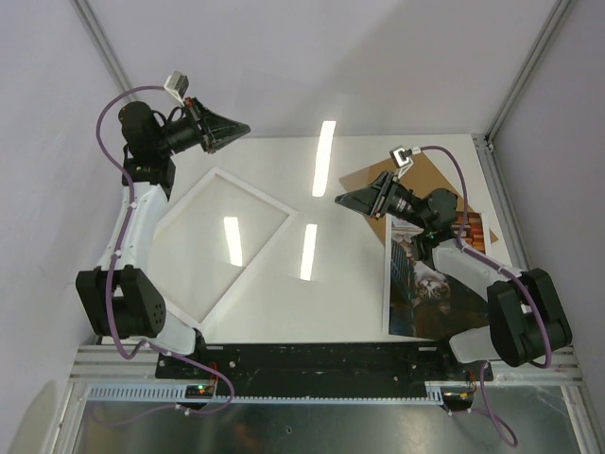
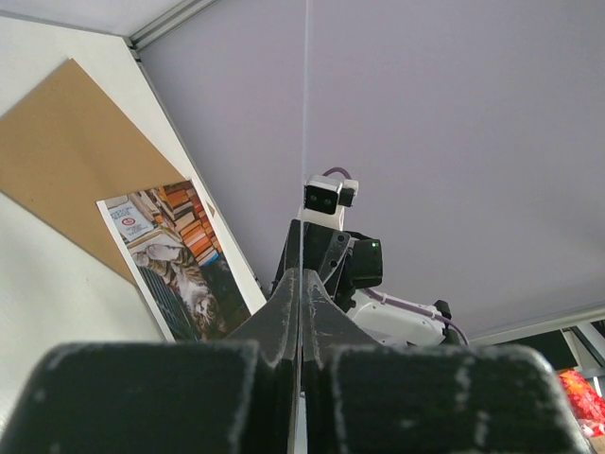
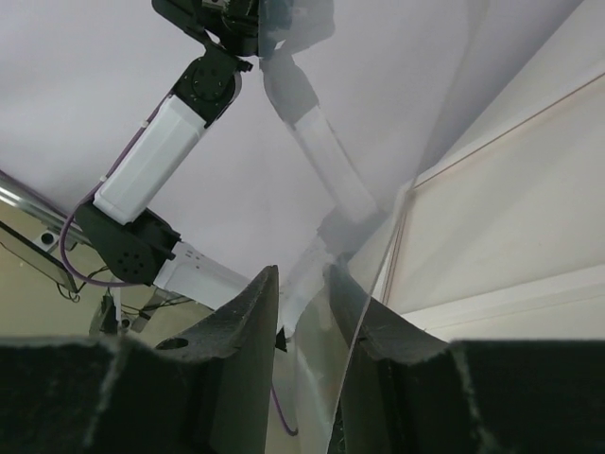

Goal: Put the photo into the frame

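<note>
The white frame lies flat on the table at left centre. The photo, a cat among books, lies at the right, partly under my right arm; it also shows in the left wrist view. My left gripper is raised above the frame's far corner and is shut on the edge of a clear pane, seen edge-on as a thin line. My right gripper faces it in mid-air. In the right wrist view the pane passes between my right fingers, which stand apart.
A plain brown backing board lies at the back right under my right arm, beside the photo; it also shows in the left wrist view. Grey enclosure walls stand close on the left, the back and the right.
</note>
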